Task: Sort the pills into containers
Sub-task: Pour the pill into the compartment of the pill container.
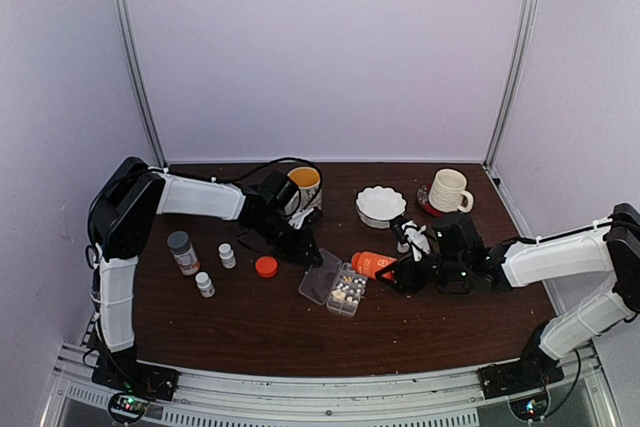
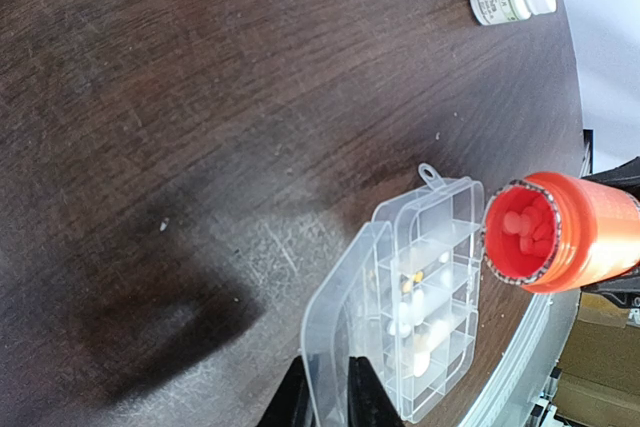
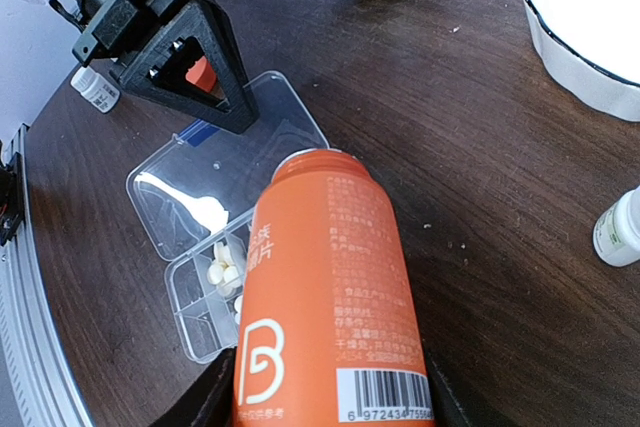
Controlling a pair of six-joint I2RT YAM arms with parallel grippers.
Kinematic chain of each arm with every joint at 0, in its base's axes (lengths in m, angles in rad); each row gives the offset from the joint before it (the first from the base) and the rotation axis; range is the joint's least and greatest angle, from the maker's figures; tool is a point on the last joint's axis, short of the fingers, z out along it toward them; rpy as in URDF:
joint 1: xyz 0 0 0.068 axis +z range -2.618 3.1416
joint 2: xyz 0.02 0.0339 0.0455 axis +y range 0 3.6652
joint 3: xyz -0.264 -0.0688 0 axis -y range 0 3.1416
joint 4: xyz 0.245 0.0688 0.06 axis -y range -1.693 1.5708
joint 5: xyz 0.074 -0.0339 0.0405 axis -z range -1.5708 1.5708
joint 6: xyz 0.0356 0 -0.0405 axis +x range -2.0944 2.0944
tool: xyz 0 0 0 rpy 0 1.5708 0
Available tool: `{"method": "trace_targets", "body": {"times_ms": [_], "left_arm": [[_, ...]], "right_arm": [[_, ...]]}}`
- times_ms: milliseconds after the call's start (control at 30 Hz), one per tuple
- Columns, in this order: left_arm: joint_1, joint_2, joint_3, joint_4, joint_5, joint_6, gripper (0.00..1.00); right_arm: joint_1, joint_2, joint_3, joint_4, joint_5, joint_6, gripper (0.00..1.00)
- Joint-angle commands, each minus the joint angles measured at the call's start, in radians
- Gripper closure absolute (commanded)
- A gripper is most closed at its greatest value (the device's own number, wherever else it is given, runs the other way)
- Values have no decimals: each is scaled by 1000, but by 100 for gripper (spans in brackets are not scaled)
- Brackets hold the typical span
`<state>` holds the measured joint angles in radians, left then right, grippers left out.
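Pills [image 3: 225, 267] sit in the clear plastic organizer box [image 3: 190, 297] and in the uncapped orange plastic bottle [image 3: 330, 287] the right gripper [image 3: 325, 402] clamps over it. Left gripper [image 2: 328, 392] pinches the clear hinged lid [image 2: 330, 337]. Tip too fast and they'll likely spill across compartments.

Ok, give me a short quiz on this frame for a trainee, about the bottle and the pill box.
1. True or false: the orange bottle is capped.
2. Which gripper holds that bottle?
3. The left gripper pinches: A the organizer lid; B the mug; C the white bowl.
Key: 1 false, its mouth is open and pills show inside; 2 the right gripper; 3 A.
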<state>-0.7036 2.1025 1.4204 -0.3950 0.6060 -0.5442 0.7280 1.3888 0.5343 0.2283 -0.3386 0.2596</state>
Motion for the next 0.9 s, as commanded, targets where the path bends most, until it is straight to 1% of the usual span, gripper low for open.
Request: {"method": "trace_targets", "body": {"times_ms": [0,100,167,233,300,333,400,433,467,567,600,700,767,833,867], "left_arm": [[5,-11,26,1,6,18,85],[4,-12,26,-1,10,19,85],[4,-12,25,-1,10,20,85],[5,-12,25,-1,11,20,85],[4,-11,25,-2,12,21,85],[4,-12,26,-3,12,21,86],[5,-12,28,-4,13,23,86],[4,-12,29,-5,13,23,86],[4,-11,30,-5,13,23,86],[4,-12,32,-7,12,25,85],[4,-11,32,-8,12,26,86],[4,-10,32,-9,11,26,86],[3,-9,32,-9,12,26,86],[4,-10,31,-11,14,27,86],[3,-10,31,-10,13,27,86]], "right_arm": [[-6,13,45,-39,-17,-19,100],[-6,-4,16,20,-37,-4,100],[-6,10,33,-24,-8,-11,100],[-6,22,52,-59,-20,-25,100],[-6,-2,31,-14,-38,-7,100],[-6,-14,26,-4,-23,0,100],[-6,-9,49,-54,17,-13,100],[-6,0,72,-96,21,-28,100],[-6,0,76,-101,7,-35,100],[-5,-48,27,-1,-17,-3,100],[-5,-44,26,-8,-2,-1,100],[-5,18,101,-140,5,-44,100],[-5,10,79,-92,-30,-32,100],[-5,-15,44,-27,-24,-7,100],[-6,-14,49,-37,-4,-7,100]]}}
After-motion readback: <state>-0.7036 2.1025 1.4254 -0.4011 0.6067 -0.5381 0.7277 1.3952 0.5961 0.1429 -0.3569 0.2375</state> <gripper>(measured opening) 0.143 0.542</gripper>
